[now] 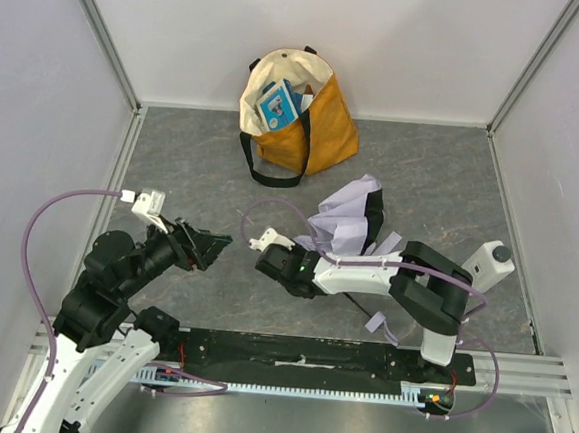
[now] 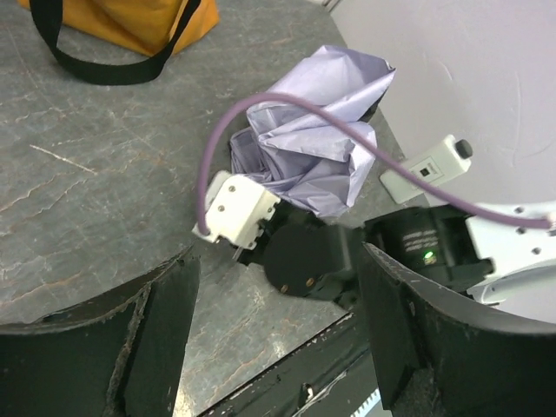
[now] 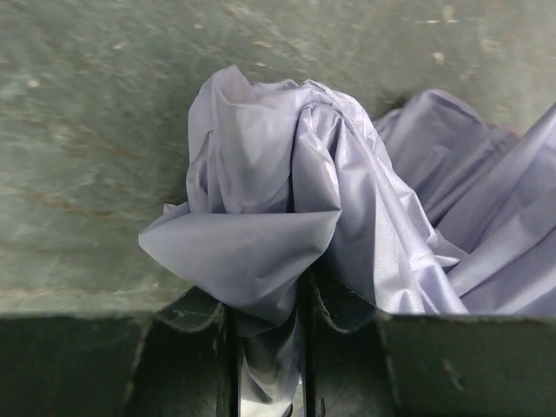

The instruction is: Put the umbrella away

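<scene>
The umbrella (image 1: 345, 216) lies crumpled on the grey table right of centre, its pale lavender canopy bunched up with a dark part at its far right side. It also shows in the left wrist view (image 2: 313, 143) and fills the right wrist view (image 3: 304, 191). My right gripper (image 1: 305, 246) reaches in from the right and is shut on a fold of the canopy; the fabric is pinched between its fingers (image 3: 195, 352). My left gripper (image 1: 212, 243) is open and empty, left of the umbrella and pointing at it, with the fingers (image 2: 165, 330) wide apart.
A mustard-and-cream tote bag (image 1: 302, 117) stands open at the back centre with blue and white items inside; its black strap (image 2: 104, 69) lies on the table. White walls enclose the table. The right arm's purple cable (image 2: 287, 109) loops over the umbrella.
</scene>
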